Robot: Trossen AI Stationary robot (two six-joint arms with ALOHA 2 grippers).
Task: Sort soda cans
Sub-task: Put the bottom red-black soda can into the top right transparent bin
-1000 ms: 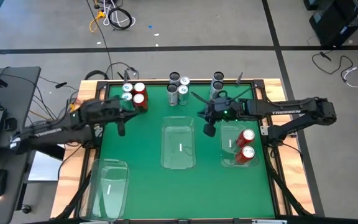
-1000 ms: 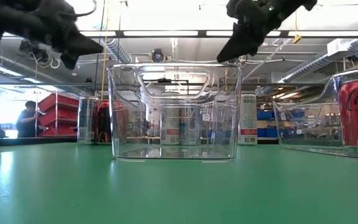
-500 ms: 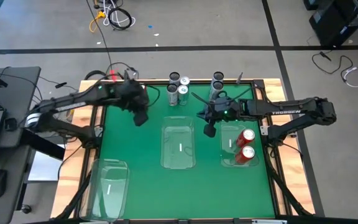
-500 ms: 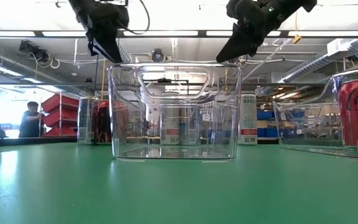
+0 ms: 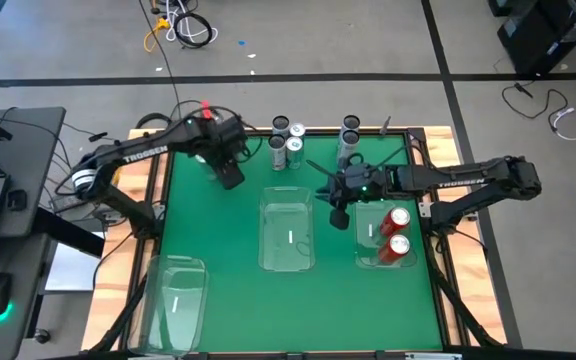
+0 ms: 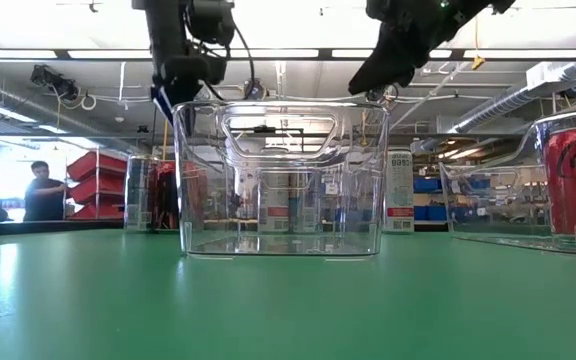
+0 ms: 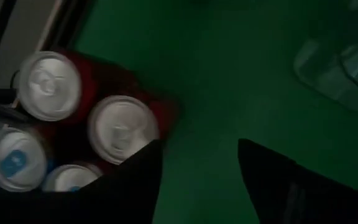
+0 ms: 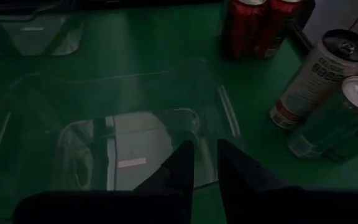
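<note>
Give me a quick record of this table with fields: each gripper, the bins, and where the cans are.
left gripper: open, empty, above the can cluster at the table's far left corner
right gripper: empty, between middle bin and right bin
red cans: two in the right bin
middle bin: no cans
near-left bin: no cans
loose cans: groups along the far edge, not yet sorted

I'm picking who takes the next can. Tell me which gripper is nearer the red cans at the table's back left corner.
Left. The left gripper hangs right beside the red cans, fingers apart. The right gripper is across the table, over the gap between the middle bin and the right bin.
</note>
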